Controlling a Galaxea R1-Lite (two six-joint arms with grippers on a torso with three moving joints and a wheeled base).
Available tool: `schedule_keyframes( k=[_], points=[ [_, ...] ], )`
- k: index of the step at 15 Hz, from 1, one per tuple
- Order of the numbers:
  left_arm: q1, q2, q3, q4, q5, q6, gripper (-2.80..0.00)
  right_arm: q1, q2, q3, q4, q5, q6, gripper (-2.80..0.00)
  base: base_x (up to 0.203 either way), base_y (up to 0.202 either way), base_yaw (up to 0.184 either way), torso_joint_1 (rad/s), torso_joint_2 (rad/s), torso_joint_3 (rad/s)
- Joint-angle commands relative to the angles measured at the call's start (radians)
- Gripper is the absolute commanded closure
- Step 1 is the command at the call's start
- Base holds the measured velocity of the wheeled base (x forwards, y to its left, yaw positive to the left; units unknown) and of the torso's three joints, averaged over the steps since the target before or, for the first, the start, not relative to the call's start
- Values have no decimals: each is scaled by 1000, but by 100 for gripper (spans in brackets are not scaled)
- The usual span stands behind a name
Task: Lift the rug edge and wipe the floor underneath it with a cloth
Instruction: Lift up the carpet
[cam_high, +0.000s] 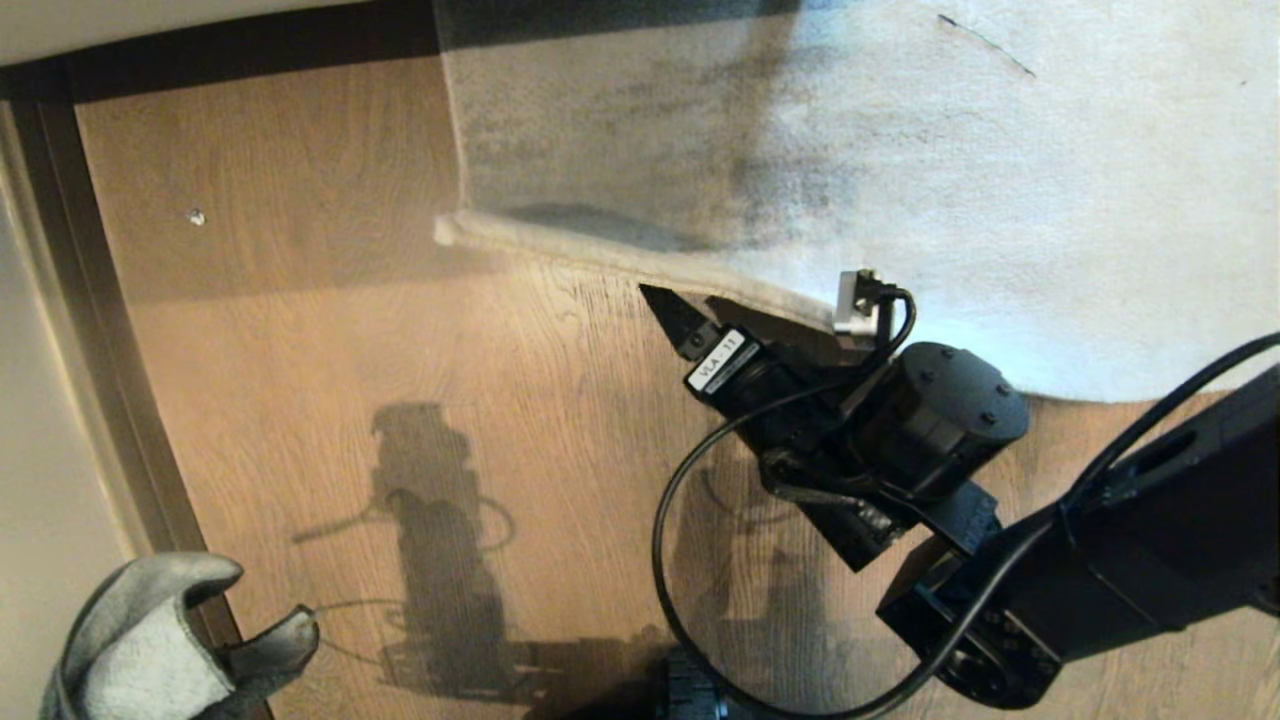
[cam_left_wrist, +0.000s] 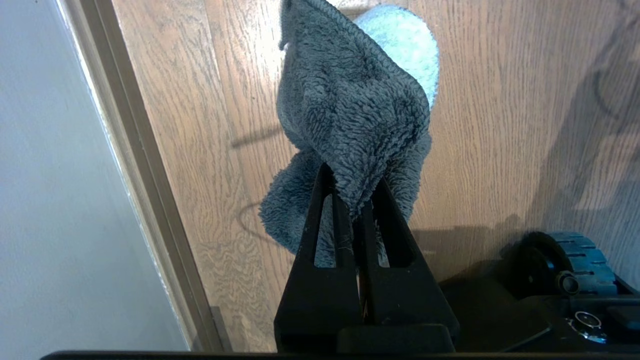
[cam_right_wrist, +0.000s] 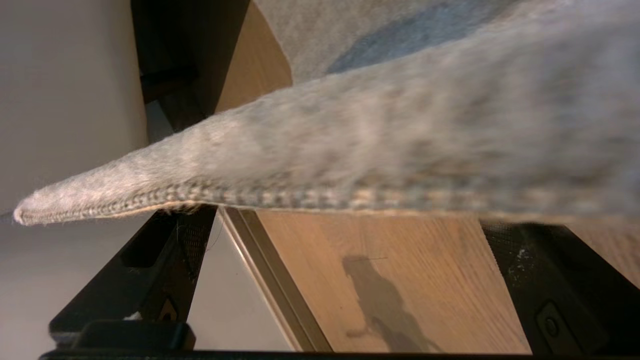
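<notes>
The floor (cam_high: 330, 330) is warm brown wood-grain planking; in the head view it fills the left and centre of the frame, bounded along the left margin by a dark skirting strip (cam_high: 95, 330) and a pale wall.

At the lower left of the head view, the cloth (cam_high: 150, 640) hangs clear of the floor. The left wrist view shows the left claw (cam_left_wrist: 356, 200) closed tight on it, with the folded grey pile gathered between the two fingers. The cloth does not touch the planks; wiping is not under way.

At the centre of the head view, the rug edge (cam_high: 600, 255) runs from its square corner at centre left down toward the right. The rug body occupies the upper right of the frame. In the right wrist view the bound border stands off the floor, with bare planks visible beneath it.

At centre right, the right claw (cam_high: 760, 310) sits at the rug edge with its fingers spread wide, one at each side of the right wrist view, below the border. The border rests across them rather than being pinched.

Status, as a judgement: the cloth is secured and the edge is partly raised. Remaining: hold the edge up, bring the cloth beneath it, and wipe the exposed floor.
</notes>
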Motion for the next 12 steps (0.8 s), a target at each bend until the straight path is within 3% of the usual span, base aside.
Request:
schedule_keyframes(
  k=[1, 12],
  points=[
    [0, 0, 0, -1, 0, 0, 0, 7, 12, -11, -44, -1, 4, -280, 0, 0, 0, 0, 0, 0],
    [0, 0, 0, -1, 0, 0, 0, 77, 25, -32, -44, 2, 20, -280, 0, 0, 0, 0, 0, 0]
  ],
)
